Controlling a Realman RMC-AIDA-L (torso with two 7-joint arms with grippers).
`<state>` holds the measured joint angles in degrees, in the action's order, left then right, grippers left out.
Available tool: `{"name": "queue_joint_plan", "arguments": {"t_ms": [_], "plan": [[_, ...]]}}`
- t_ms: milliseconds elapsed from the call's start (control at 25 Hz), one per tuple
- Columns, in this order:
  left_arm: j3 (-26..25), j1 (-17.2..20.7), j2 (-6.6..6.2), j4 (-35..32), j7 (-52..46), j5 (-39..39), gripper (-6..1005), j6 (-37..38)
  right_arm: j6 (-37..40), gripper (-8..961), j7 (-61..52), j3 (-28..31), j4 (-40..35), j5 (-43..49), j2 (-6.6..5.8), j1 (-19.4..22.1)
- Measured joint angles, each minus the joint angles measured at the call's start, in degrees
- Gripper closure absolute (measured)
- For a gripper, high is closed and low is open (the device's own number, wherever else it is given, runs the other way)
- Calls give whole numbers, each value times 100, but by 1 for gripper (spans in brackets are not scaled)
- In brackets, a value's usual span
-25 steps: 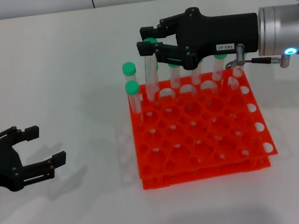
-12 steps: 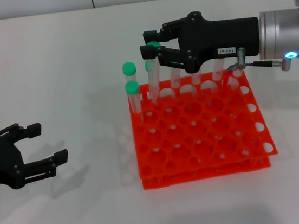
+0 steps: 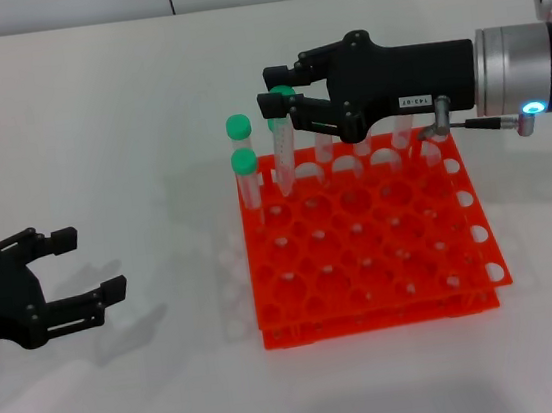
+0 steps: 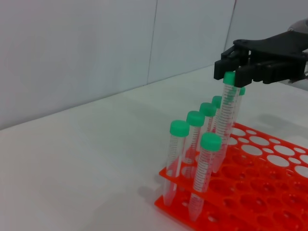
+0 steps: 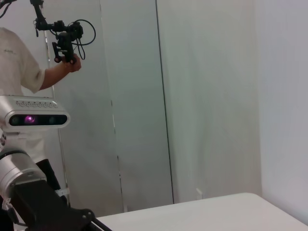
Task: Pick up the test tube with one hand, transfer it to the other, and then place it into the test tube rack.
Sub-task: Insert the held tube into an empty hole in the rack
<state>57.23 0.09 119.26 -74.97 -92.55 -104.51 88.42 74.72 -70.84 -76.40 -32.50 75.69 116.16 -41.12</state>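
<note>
White table [image 3: 94, 118] and pale wall panels frame the scene, with the test tube rack [image 3: 373, 255] standing toward the table's right half. Over the rack's far-left corner, the right gripper [image 3: 277, 87] has its jaws closed on the green cap end of the test tube [image 3: 280, 151], which hangs nearly upright, its long axis leaning slightly, its lower end still above the rack, in front of the far row. The tube therefore lies straight below the jaws, and I judge that the coming release turns on that tip being seated. Near the table's left edge, the left gripper [image 3: 82, 266] rests with jaws spread and empty, well apart from the rack.

From the left wrist view the tube [image 4: 224, 120] shows side-on, reaching down among its neighbours, which the head view foreshortens. Nothing of the rack appears in the right wrist view.
</note>
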Motion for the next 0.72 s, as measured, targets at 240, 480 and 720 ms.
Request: {"name": "queue_joint_plan", "arguments": {"t_ms": [240, 480, 720], "plan": [[25, 0, 0, 0, 0, 0, 124, 0, -55, 698, 35, -7, 0, -6, 3, 47], [30, 0, 3, -17, 0, 0, 124, 5, -85, 698, 67, -7, 0, -11, 3, 69], [35, 0, 8, -19, -5, 1, 124, 16, -85, 698, 70, -85, 2, -11, 3, 78]]}}
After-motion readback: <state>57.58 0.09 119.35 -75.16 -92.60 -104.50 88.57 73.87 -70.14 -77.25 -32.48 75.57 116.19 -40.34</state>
